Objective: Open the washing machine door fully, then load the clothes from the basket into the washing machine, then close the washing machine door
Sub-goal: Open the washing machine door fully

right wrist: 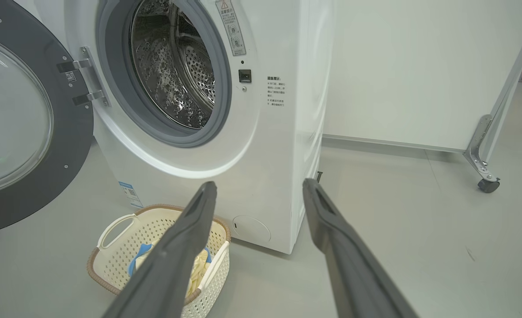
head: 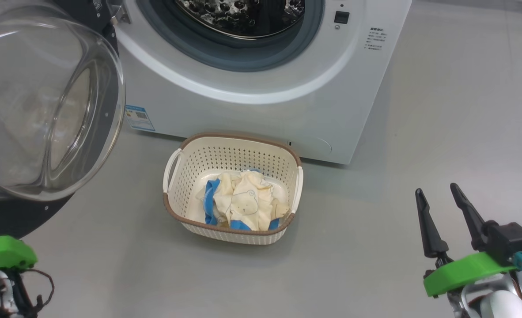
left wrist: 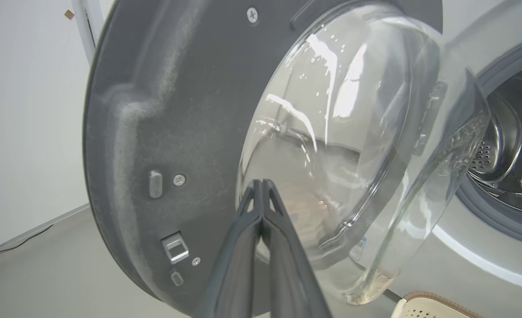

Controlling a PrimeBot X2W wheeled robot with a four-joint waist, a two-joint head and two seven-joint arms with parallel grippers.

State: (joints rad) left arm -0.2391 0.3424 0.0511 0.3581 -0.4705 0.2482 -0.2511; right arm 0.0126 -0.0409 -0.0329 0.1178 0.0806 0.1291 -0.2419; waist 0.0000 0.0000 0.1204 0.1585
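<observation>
We mark step one as done or nearly done. The washing machine door (head: 44, 110) is swung well out to the robot's left, inner side facing us, and the opening of the washing machine (head: 261, 115) is uncovered. The steel drum (right wrist: 177, 66) and grey gasket (right wrist: 219, 110) are in plain sight, and the drum looks empty as far as we can see. We can't tell whether the hinge has any swing left.

Left gripper (left wrist: 262, 182): the fingers are pressed together with nothing between them. The tips point at the door's inner face, right at the edge of the glass bowl (left wrist: 340, 132). We can't tell whether they touch the door or sit just short of it.

Right gripper (head: 436, 189): the fingers are spread wide and hold nothing. It sits low on the robot's right over bare floor (head: 442, 110), well apart from the basket.

The basket (head: 225, 154) stands on the floor just in front of the washer, below the opening and slightly left of centre. The clothes (head: 243, 201) are a cream bundle with blue trim and a bear drawing. They lie inside the basket toward its near side, untouched.

Loading has not yet begun and closing the door has not been done. We judge that the left gripper is the likelier one to go down for the bundle. That leaves roughly a third of the task done.
</observation>
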